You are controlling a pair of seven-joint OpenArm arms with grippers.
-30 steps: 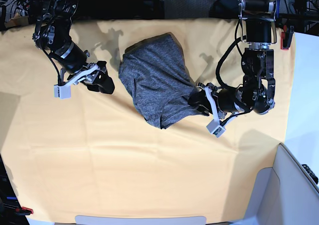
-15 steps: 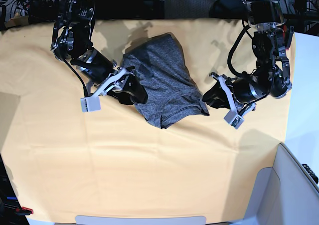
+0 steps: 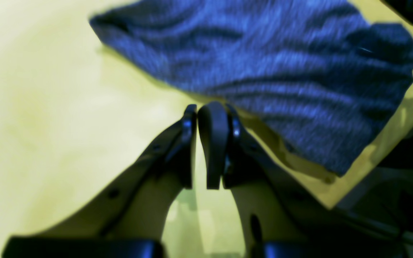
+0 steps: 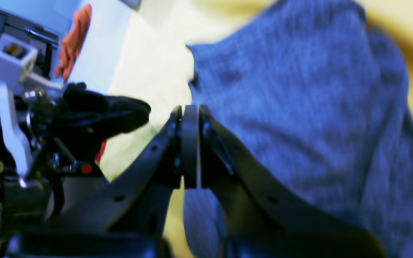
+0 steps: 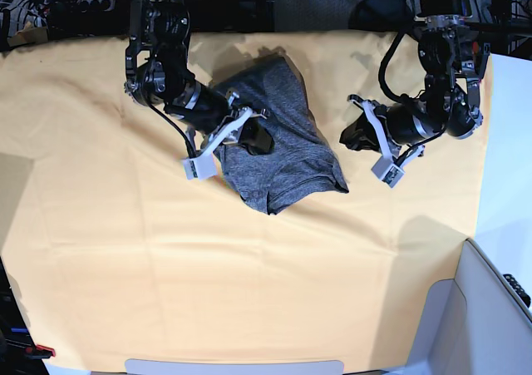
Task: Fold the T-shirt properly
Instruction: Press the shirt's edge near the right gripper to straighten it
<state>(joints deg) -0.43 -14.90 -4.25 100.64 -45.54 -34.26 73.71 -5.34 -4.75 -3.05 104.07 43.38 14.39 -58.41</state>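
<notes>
Right end effector [image 5: 259, 138] now over the T-shirt [image 5: 283, 146], clamped seemingly empty; left end effector [image 5: 349, 134] pulled clear, nearly closed, blurred.

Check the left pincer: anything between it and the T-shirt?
Nothing visible. The left pincer sits shut beside the T-shirt, with only bare yellow cloth between them. The right pincer is shut too, over the shirt's middle, so it is not in the left one's path.
</notes>
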